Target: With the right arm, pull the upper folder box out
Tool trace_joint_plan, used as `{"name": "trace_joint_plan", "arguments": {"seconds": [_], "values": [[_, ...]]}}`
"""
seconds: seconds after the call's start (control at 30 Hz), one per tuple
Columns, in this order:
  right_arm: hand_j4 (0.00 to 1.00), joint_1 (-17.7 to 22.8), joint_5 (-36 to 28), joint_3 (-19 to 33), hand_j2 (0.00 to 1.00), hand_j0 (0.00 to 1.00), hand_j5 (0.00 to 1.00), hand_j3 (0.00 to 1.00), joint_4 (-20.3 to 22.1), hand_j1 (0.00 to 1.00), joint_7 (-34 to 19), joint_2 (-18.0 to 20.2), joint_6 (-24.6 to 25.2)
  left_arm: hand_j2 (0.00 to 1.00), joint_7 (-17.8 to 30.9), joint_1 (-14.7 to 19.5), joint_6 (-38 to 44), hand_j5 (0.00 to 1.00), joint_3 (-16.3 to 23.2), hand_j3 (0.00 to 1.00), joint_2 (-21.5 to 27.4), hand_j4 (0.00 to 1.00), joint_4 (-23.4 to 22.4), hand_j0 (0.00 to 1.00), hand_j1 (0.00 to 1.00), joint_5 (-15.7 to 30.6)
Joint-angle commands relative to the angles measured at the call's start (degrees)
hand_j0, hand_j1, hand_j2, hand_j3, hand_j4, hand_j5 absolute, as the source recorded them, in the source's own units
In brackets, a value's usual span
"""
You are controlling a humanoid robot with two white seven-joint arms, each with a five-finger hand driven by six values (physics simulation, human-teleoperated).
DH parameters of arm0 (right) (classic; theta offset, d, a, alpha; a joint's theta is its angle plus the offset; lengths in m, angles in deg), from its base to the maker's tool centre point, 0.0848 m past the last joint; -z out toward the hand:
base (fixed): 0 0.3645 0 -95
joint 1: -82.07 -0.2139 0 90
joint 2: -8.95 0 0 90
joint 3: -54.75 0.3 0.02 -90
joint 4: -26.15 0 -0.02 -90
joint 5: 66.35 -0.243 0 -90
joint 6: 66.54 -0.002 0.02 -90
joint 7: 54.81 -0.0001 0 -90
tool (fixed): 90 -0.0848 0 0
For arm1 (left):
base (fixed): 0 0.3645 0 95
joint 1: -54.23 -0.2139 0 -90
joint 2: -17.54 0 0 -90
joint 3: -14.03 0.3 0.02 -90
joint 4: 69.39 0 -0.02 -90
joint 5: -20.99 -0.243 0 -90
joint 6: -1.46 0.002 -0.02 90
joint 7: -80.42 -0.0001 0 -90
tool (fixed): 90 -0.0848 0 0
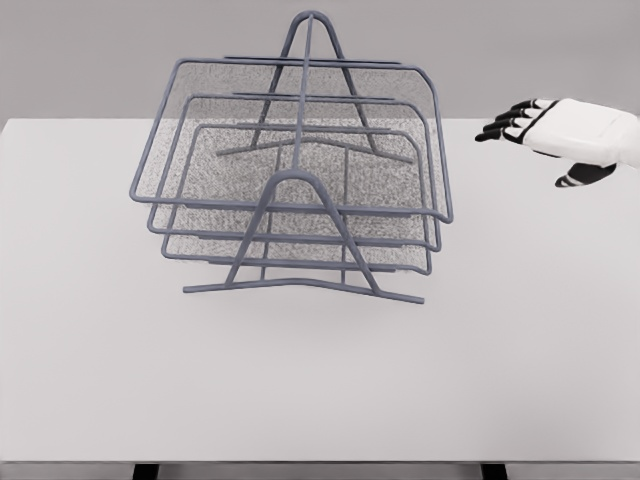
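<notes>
A grey wire-mesh file rack [296, 180] stands on the white table [320, 380], left of the middle. It carries three stacked trays in an A-shaped frame. The upper tray [300, 135] is the widest, and its right rim [441, 150] runs down the rack's right side. My right hand [512, 126] comes in from the right edge, white with black fingertips. It hovers to the right of the upper tray, apart from it by a small gap. Its fingers [497, 128] point left, spread and holding nothing. The left arm does not show.
The rack's front A-frame foot [300, 285] spreads across the table in front of the trays. The table's far edge [80, 120] runs behind the rack against a grey wall.
</notes>
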Motion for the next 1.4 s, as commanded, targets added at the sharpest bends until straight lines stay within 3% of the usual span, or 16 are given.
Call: {"name": "trace_joint_plan", "arguments": {"seconds": [0.0, 0.07, 0.1, 0.17, 0.27, 0.4, 0.47, 0.5, 0.6, 0.73, 0.8, 0.9, 1.1, 1.23, 1.37], "values": [[1.00, -0.3, 2.8, -2.2, 1.00, 1.00, 1.00, 1.00, -4.4, 1.00, 0.0, -3.8, -2.2, 1.00, 0.0, 0.0, 0.0, 1.00, 0.0, 1.00, 0.0, 1.00, 0.0, 1.00, 1.00, 0.0], [1.00, -9.1, 4.2, -4.9, 1.00, 1.00, 1.00, 1.00, -11.4, 1.00, 0.0, -12.9, -2.3, 1.00, 0.0, 0.0, 0.0, 1.00, 0.0, 1.00, 0.0, 1.00, 0.0, 1.00, 1.00, 0.0], [1.00, -11.1, 4.9, -6.2, 1.00, 1.00, 1.00, 1.00, -13.3, 1.00, 0.0, -14.0, -2.3, 1.00, 0.0, 0.0, 0.0, 1.00, 0.0, 1.00, 0.0, 1.00, 0.0, 1.00, 1.00, 0.0], [1.00, -10.1, 4.4, -3.1, 1.00, 1.00, 1.00, 1.00, -11.9, 1.00, 0.0, -13.1, -2.3, 1.00, 0.0, 0.0, 0.0, 1.00, 0.0, 1.00, 0.0, 1.00, 0.0, 1.00, 1.00, 0.0], [1.00, -9.1, 4.4, -4.1, 1.00, 1.00, 1.00, 1.00, -10.9, 1.00, 0.0, -13.6, -2.3, 1.00, 0.0, 0.0, 0.0, 1.00, 0.0, 1.00, 0.0, 1.00, 0.0, 1.00, 1.00, 0.0], [1.00, -8.9, 1.8, -3.4, 1.00, 1.00, 1.00, 1.00, -4.9, 1.00, 0.0, -12.6, -2.3, 1.00, 0.0, 0.0, 0.0, 1.00, 0.0, 1.00, 0.0, 1.00, 0.0, 1.00, 1.00, 0.0], [1.00, -8.3, 1.3, 0.8, 1.00, 1.00, 1.00, 1.00, -4.4, 1.00, 0.0, -12.0, -2.3, 1.00, 0.0, 0.0, 0.0, 1.00, 0.0, 1.00, 0.0, 1.00, 0.0, 1.00, 1.00, 0.0], [1.00, -8.4, -1.6, 0.9, 1.00, 1.00, 1.00, 1.00, -4.1, 1.00, 0.0, -11.8, -2.3, 1.00, 0.0, 0.0, 0.0, 1.00, 0.0, 1.00, 0.0, 1.00, 0.0, 1.00, 1.00, 0.0], [1.00, -8.6, -2.3, 1.2, 1.00, 1.00, 1.00, 1.00, -1.9, 1.00, 0.0, -11.4, -2.3, 1.00, 0.0, 0.0, 0.0, 1.00, 0.0, 1.00, 0.0, 1.00, 0.0, 1.00, 1.00, 0.0], [1.00, -3.8, -2.2, -1.0, 1.00, 1.00, 1.00, 1.00, 0.4, 1.00, 0.0, -11.5, -2.3, 1.00, 0.0, 0.0, 0.0, 1.00, 0.0, 1.00, 0.0, 1.00, 0.0, 1.00, 1.00, 0.0], [1.00, -3.1, -2.3, -0.8, 1.00, 1.00, 1.00, 1.00, 2.9, 1.00, 0.0, -9.3, -2.3, 1.00, 0.0, 0.0, 0.0, 1.00, 0.0, 1.00, 0.0, 1.00, 0.0, 1.00, 1.00, 0.0], [1.00, -0.4, -2.3, -0.8, 1.00, 1.00, 1.00, 1.00, 2.6, 1.00, 0.0, -6.7, -2.3, 1.00, 0.0, 0.0, 0.0, 1.00, 0.0, 1.00, 0.0, 1.00, 0.0, 1.00, 1.00, 0.0], [1.00, 2.7, -1.7, -3.1, 1.00, 1.00, 1.00, 1.00, 2.8, 1.00, 0.0, -6.4, -2.3, 1.00, 0.0, 0.0, 0.0, 1.00, 0.0, 1.00, 0.0, 1.00, 0.0, 1.00, 1.00, 0.0], [1.00, 3.2, -2.2, -0.2, 1.00, 1.00, 1.00, 1.00, 2.9, 1.00, 0.0, 0.7, -2.3, 1.00, 0.0, 0.0, 0.0, 1.00, 0.0, 1.00, 0.0, 1.00, 0.0, 1.00, 1.00, 0.0], [1.00, 4.0, -2.7, 1.3, 1.00, 1.00, 1.00, 1.00, 1.0, 1.00, 0.0, 3.8, -2.3, 1.00, 0.0, 0.0, 0.0, 1.00, 0.0, 1.00, 0.0, 1.00, 0.0, 1.00, 1.00, 0.0]]}}
